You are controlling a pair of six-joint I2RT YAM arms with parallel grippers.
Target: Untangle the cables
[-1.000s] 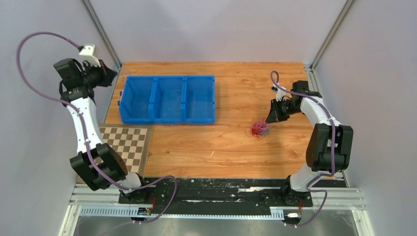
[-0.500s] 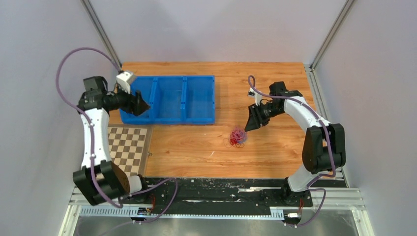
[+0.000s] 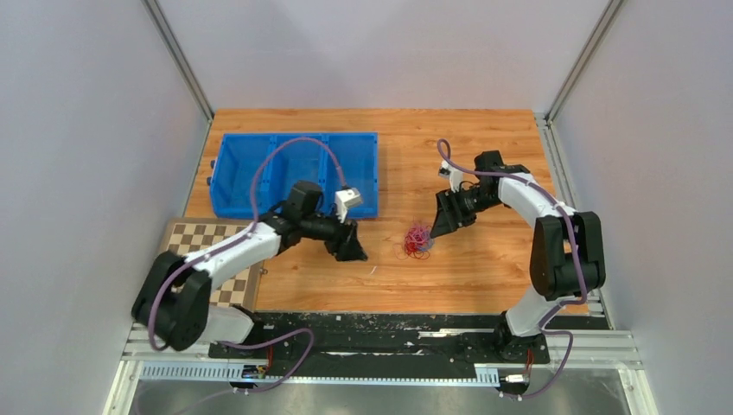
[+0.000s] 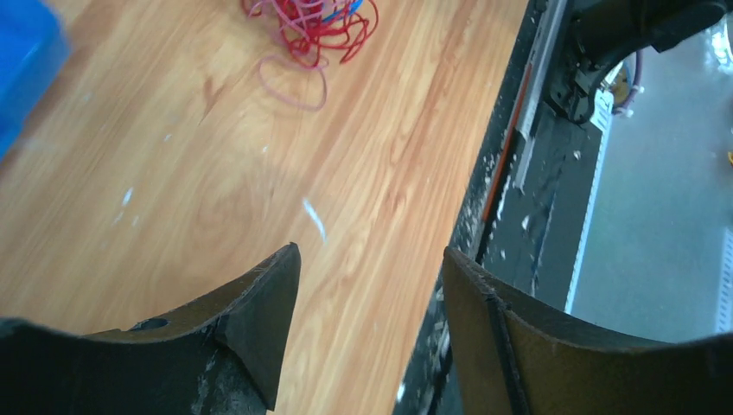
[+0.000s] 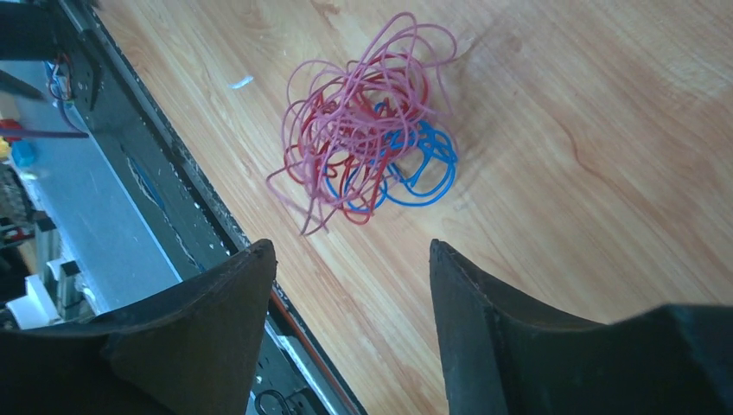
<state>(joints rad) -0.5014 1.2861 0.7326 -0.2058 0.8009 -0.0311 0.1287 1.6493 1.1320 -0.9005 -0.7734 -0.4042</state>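
Both are hanging spread apart: my left end effector point(image 3: 353, 251) near, my right end effector point(image 3: 436, 226) just beside, the cable tangle point(image 3: 417, 239) lying on the tabletop point(image 3: 484, 268); pinching several strands together risks tightening it.

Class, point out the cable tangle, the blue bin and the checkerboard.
cable tangle point(image 5: 367, 147): right wrist view, knot's middle.
blue bin point(image 3: 218, 173): top external view, left wall.
checkerboard point(image 3: 203, 234): top external view, far squares.

Cable tangle point(image 5: 363, 147) — pink, red and blue strands; bin point(image 3: 259, 136) blue; board point(image 3: 194, 235) brown-and-cream checks; table point(image 3: 484, 268) — orange wood-grain.
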